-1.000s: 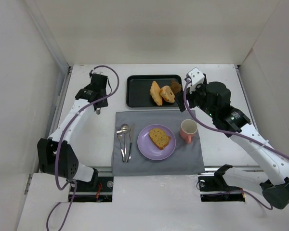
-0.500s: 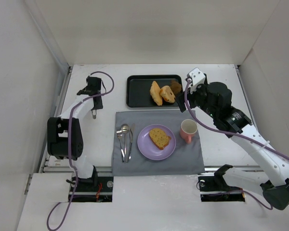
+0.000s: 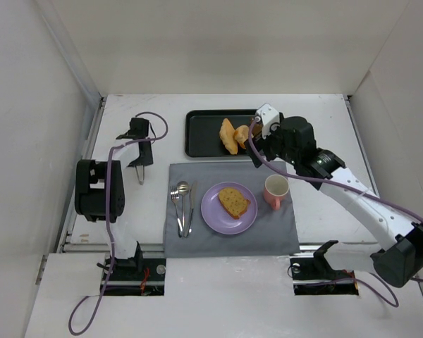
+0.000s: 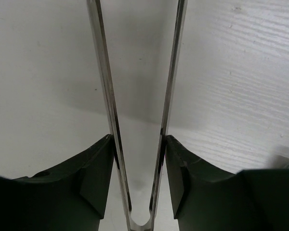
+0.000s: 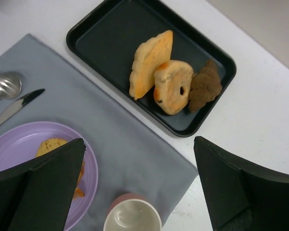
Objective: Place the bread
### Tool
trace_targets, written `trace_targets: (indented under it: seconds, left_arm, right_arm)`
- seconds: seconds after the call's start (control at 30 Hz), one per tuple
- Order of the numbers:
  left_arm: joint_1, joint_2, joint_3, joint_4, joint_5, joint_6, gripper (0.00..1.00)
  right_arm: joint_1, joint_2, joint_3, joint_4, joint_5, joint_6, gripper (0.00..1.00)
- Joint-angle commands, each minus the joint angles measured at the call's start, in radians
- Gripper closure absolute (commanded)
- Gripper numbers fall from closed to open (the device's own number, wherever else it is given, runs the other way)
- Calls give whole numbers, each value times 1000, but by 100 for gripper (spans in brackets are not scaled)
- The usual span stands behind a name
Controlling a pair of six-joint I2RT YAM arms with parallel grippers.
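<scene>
The bread (image 3: 233,202), a flat golden-brown toasted slice, lies on the purple plate (image 3: 215,218) on the grey cloth. In the right wrist view only its edge (image 5: 50,144) shows on the plate (image 5: 19,144), behind the left finger. My right gripper (image 3: 256,153) hovers over the front right corner of the black tray (image 3: 201,134). It is open and empty (image 5: 139,192). My left gripper (image 3: 142,143) is at the far left of the table. It holds metal tongs (image 4: 103,96) that point down at the bare table.
The tray (image 5: 111,43) holds an elongated golden piece (image 5: 149,62), a round golden piece (image 5: 173,86) and a dark brown piece (image 5: 204,86). A pink mug (image 3: 276,190) stands right of the plate. A fork, spoon and knife (image 3: 182,204) lie left of it.
My right gripper has moved left, from beside the tray's right end to over its front right corner. My left arm has folded back, with the tongs lowered close to the table.
</scene>
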Motion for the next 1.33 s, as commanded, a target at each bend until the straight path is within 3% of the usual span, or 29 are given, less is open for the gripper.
trace_targets:
  seconds: [0.0, 0.3, 0.4, 0.47, 0.6, 0.77, 0.93, 1.13, 1.3]
  left_arm:
    - [8, 8, -15, 34, 26, 11, 58]
    - [17, 60, -36, 36, 36, 11, 53]
    - [17, 60, -36, 25, 36, 2, 41]
    - [17, 45, -47, 25, 22, -12, 20]
    - [17, -41, -47, 13, 35, -36, 0]
    - [17, -170, -26, 2, 82, -47, 0]
    - [-61, -379, -47, 47, 111, -56, 0]
    - [-133, -587, -148, 149, 158, -21, 0]
    - [-153, -640, -194, 186, 221, -12, 0]
  right_arm:
    - [9, 26, 42, -4, -49, 21, 0]
    - [9, 35, 42, -4, -49, 30, 0]
    - [9, 35, 42, -4, -49, 30, 0]
    - [9, 35, 42, -4, -49, 30, 0]
    - [9, 35, 42, -4, -28, 30, 0]
    - [9, 35, 51, -4, -18, 43, 0]
    - [9, 25, 51, 22, 42, 75, 0]
    - [9, 25, 32, 105, 248, 176, 0]
    - [9, 64, 46, 105, 324, 150, 0]
